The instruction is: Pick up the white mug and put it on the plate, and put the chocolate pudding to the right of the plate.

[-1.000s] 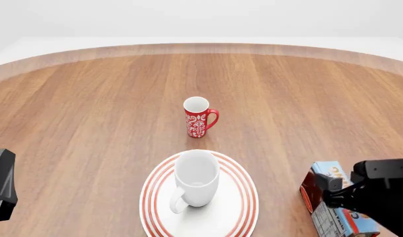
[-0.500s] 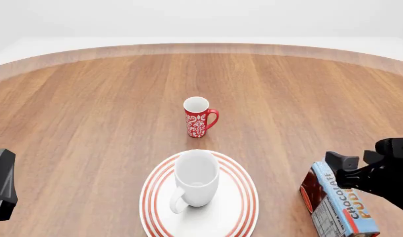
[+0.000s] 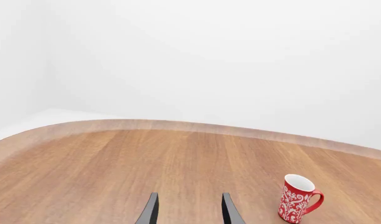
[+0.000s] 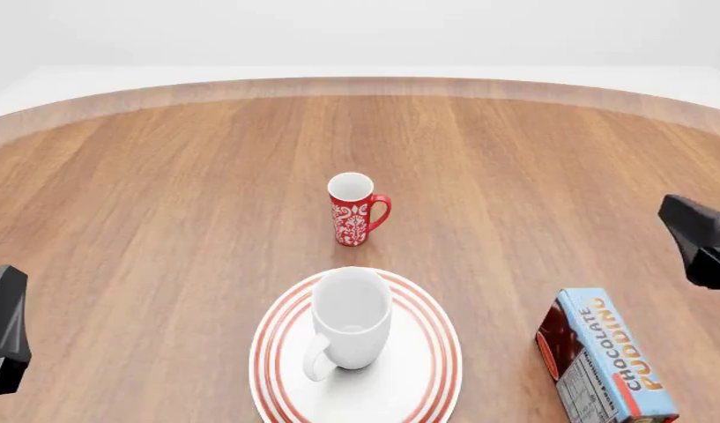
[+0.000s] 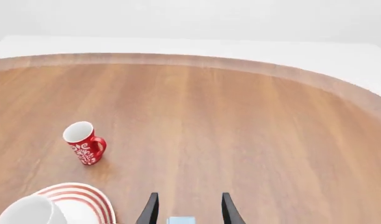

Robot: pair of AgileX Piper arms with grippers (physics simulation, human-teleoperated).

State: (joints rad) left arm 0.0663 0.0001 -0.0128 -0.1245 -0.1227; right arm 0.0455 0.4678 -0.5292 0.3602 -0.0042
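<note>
The white mug (image 4: 352,317) stands upright on the red-ringed plate (image 4: 440,352), handle toward the near left. The chocolate pudding (image 4: 606,366) box rests on the table to the right of the plate, blue face up and apart from the plate. My right gripper (image 5: 189,196) is open and empty, raised above and beyond the box; its dark body shows at the right edge of the front view (image 4: 701,240). A sliver of the box (image 5: 181,220) shows between its fingers. My left gripper (image 3: 189,196) is open and empty at the near left (image 4: 1,330).
A slim red mug with a white floral pattern (image 4: 356,210) stands upright behind the plate, and shows in the left wrist view (image 3: 299,198) and the right wrist view (image 5: 84,142). The round wooden table's far edge (image 4: 360,84) curves across the back.
My right gripper has let go of the pudding box, risen and drawn back to the right. The box stays on the table right of the plate. The left arm has not moved.
</note>
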